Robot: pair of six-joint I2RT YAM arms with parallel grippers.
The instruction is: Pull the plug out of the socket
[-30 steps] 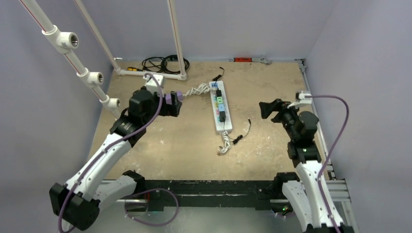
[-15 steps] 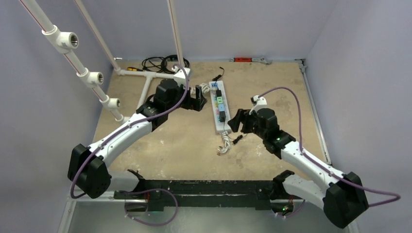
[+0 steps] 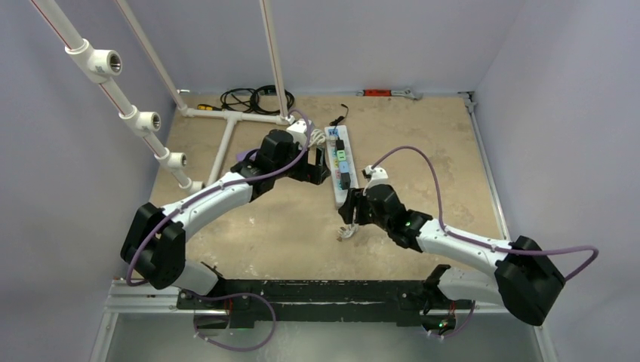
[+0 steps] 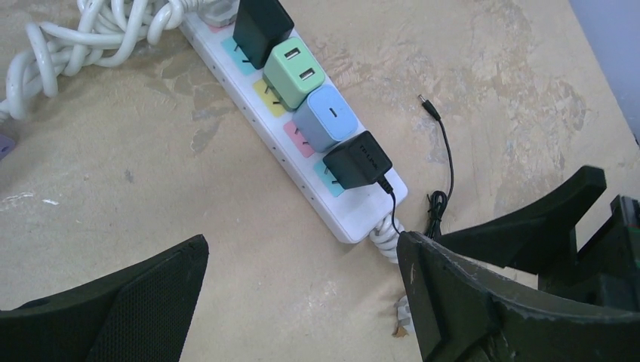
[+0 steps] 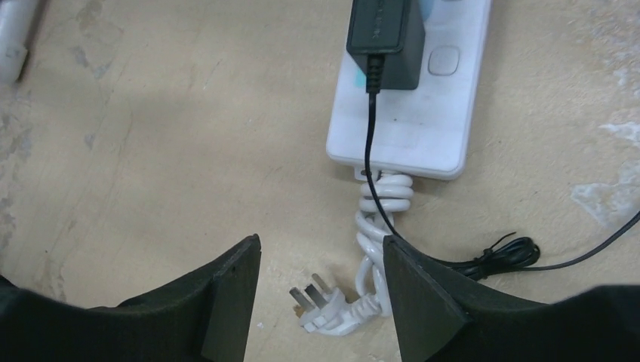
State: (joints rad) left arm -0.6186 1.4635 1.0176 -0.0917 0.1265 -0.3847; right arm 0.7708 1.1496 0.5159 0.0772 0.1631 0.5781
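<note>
The white power strip (image 3: pixel 343 175) lies at mid table with coloured outlet faces. It carries a black plug (image 4: pixel 260 21), a green USB adapter (image 4: pixel 294 72), a blue adapter (image 4: pixel 326 118) and a black adapter (image 4: pixel 356 160) with a thin black lead. My left gripper (image 3: pixel 318 164) is open and empty just left of the strip; in its wrist view (image 4: pixel 302 264) the bare table lies between its fingers. My right gripper (image 3: pixel 352 211) is open over the strip's near end. The black adapter (image 5: pixel 385 36) lies ahead of it, and the strip's white cord plug (image 5: pixel 323 302) lies between its fingers (image 5: pixel 226 298).
The strip's coiled white cord (image 5: pixel 381 219) trails off its near end, and a second white bundle (image 4: pixel 75 38) lies at its far end. A thin black lead with a barrel jack (image 4: pixel 438 147) lies right of the strip. A white pipe frame (image 3: pixel 226 139) and black cables (image 3: pixel 249 98) stand at the back left.
Both arms have swung in to the strip. The left gripper came from the left to the strip's side. The right gripper came from the right to the strip's near end.
</note>
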